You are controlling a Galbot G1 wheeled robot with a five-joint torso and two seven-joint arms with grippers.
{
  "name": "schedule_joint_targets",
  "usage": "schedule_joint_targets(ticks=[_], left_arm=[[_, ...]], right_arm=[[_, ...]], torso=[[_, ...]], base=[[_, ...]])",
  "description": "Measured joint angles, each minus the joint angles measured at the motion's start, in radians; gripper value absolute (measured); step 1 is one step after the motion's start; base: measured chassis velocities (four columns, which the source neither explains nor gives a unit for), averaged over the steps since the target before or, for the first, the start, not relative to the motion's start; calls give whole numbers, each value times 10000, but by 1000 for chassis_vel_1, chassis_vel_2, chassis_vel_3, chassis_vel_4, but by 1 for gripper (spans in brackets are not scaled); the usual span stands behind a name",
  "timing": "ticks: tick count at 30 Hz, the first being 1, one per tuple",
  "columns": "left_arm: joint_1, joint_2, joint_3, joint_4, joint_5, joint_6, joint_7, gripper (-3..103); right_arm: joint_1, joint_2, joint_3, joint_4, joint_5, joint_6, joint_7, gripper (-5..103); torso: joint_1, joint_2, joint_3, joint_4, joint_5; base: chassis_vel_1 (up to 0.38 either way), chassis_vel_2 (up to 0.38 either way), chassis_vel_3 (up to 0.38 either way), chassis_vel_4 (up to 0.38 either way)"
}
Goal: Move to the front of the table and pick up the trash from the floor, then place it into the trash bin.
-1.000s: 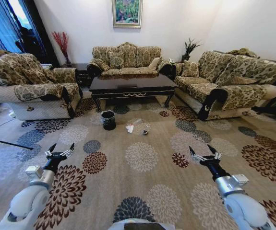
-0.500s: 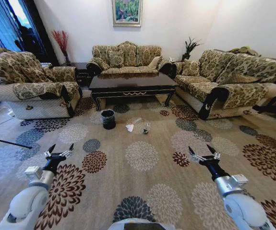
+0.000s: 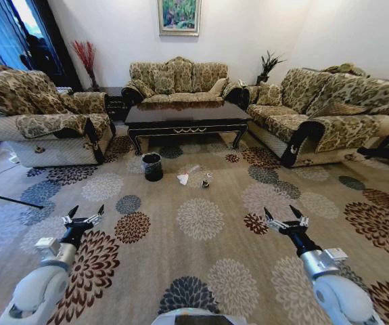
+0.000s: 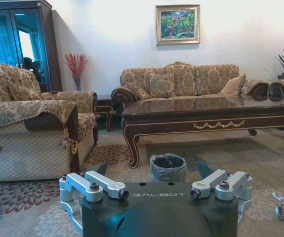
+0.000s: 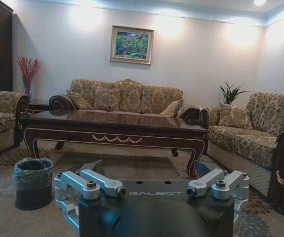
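Note:
The dark glossy table stands ahead across the patterned floor, between the sofas. In front of it sits the black trash bin with its clear liner. Just right of the bin lies the trash: a white paper wad, a clear bottle and a small dark scrap. My left gripper and right gripper hover low and near me, both open and holding nothing. The left wrist view shows the bin, table and scrap; the right wrist view shows the bin and table.
A patterned sofa flanks the table on the left, another stands behind it, and a third lines the right. A thin dark pole lies on the carpet at the left. Open carpet stretches between me and the trash.
The whole head view has shifted slightly, so the camera moved a little. Both arms hold the same pose, grippers open. The trash and bin lie as before.

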Motion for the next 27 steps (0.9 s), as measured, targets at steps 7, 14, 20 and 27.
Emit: schedule_joint_targets(ticks=[7,14,20,27], left_arm=[[48,-68,-11,-136,0,-1,-3,100],[163,-123,-15,-186,21,-2,-5,100],[203,-224,-3,-283,82,16,-14,100],[235,-310,20,-293,153,27,-21,100]], right_arm=[[-91,73,13,86,-14,58,-21,100],[-178,187,48,177,-30,107,-29,100],[-290,289,49,203,-64,155,-55,100],[-328,323,32,268,-70,162,-61,100]], torso=[[-117,-277,-159,0,0],[-244,-579,-334,1,0],[-333,-800,-468,0,1],[-466,-1121,-658,1,0]], base=[[0,0,0,0],[0,0,0,0],[0,0,0,0],[0,0,0,0]])
